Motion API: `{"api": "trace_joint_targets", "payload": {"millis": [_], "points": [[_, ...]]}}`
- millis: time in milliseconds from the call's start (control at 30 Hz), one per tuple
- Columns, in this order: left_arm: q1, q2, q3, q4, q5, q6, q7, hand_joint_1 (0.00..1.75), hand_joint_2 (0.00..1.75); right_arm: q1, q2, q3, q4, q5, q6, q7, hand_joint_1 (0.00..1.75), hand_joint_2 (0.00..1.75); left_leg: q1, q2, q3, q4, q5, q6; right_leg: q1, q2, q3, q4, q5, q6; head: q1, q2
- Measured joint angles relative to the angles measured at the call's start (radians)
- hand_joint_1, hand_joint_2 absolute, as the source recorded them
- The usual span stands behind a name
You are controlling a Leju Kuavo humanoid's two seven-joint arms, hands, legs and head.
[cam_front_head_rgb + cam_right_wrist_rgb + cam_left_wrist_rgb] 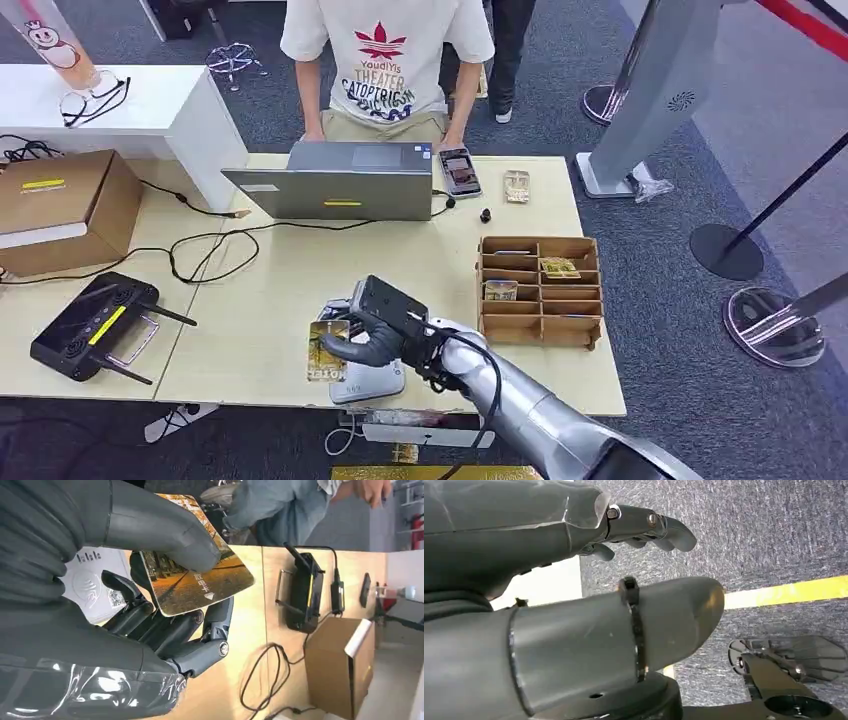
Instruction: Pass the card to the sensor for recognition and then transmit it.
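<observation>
My right hand point(378, 328) grips a golden-brown picture card point(327, 351) near the table's front edge, thumb on top of the card point(197, 580) and fingers point(165, 625) beneath it. The card is held just left of the grey-white card sensor point(368, 381), whose white face point(92, 587) lies under the hand. My left hand point(574, 630) hangs over grey carpet with its fingers point(651, 527) loosely extended and nothing in them.
A wooden compartment organizer point(540, 290) with a few cards stands to the right. A laptop point(335, 180), a phone point(459, 171) and a person point(385, 60) are at the far edge. A black controller point(95, 327), cables point(205, 250) and a cardboard box point(60, 210) lie left.
</observation>
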Motion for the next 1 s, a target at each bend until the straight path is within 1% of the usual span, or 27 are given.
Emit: {"api": "trace_joint_targets", "payload": {"millis": [233,367,567,800,1000], "points": [[0.005,0.000,0.000,0.000,0.015,0.007,-0.006,0.00,0.00,-0.018,0.019,0.009,0.049,0.001,-0.010,-0.002,1.75,1.75,0.000,0.000,0.000,0.000,0.000,0.000,0.000,0.000,0.000,0.000,0.000,0.000,0.000,0.000],[0.010,0.000,0.000,0.000,0.022,0.014,-0.014,0.00,0.00,-0.022,0.031,0.011,0.073,0.000,-0.052,-0.013,1.75,1.75,0.000,0.000,0.000,0.000,0.000,0.000,0.000,0.000,0.000,0.000,0.000,0.000,0.000,0.000],[0.017,0.000,0.000,0.000,0.026,0.016,-0.017,0.00,0.00,-0.023,0.035,0.011,0.106,0.000,-0.112,-0.019,1.75,1.75,0.000,0.000,0.000,0.000,0.000,0.000,0.000,0.000,0.000,0.000,0.000,0.000,0.000,0.000],[0.022,0.000,0.000,0.000,0.020,0.016,-0.020,0.00,0.00,-0.020,0.035,0.011,0.150,0.000,-0.153,-0.023,1.75,1.75,0.000,0.000,0.000,0.000,0.000,0.000,0.000,0.000,0.000,0.000,0.000,0.000,0.000,0.000],[0.022,0.000,0.000,0.000,0.014,0.016,-0.019,0.00,0.00,-0.014,0.033,0.008,0.172,-0.002,-0.169,-0.024,1.75,1.75,0.000,0.000,0.000,0.000,0.000,0.000,0.000,0.000,0.000,0.000,0.000,0.000,0.000,0.000]]}}
